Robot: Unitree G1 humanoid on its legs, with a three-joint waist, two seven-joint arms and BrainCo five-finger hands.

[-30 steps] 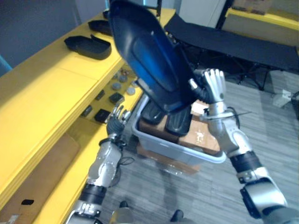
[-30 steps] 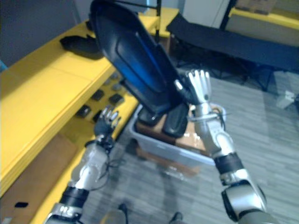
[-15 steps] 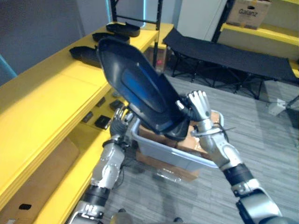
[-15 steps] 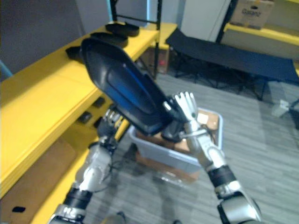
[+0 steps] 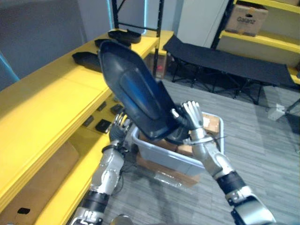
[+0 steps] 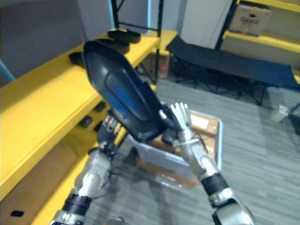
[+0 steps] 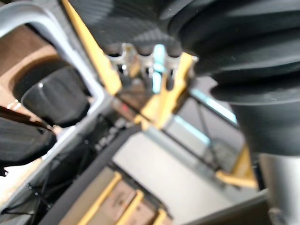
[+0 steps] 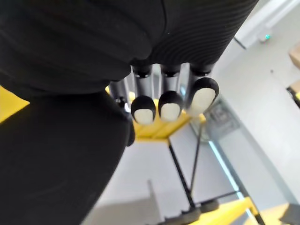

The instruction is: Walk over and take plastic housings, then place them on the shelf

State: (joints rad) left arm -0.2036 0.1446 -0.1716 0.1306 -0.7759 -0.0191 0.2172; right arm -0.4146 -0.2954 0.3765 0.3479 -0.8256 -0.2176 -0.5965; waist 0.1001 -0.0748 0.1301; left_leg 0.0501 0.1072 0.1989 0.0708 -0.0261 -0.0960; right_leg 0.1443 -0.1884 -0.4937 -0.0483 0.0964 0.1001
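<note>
Plastic housing is up in the air over the grey bin, a big dark shell held at a slant. Its long axis runs from roughly 4 o'clock, down by the right hand, up to 10 o'clock, so the top end already points at the yellow shelf.

Right hand has the low end gripped between thumb and fingers, holding the shell up. Left hand sits at about 7 o'clock under the lower edge with its fingers loose and spread. I can't tell if it actually touches.

The shelf top lies at 9 o'clock from the shell, on the left arm's side. The other housings lie further along at 11, so I reckon it has to swing that way and lie flat.
</note>
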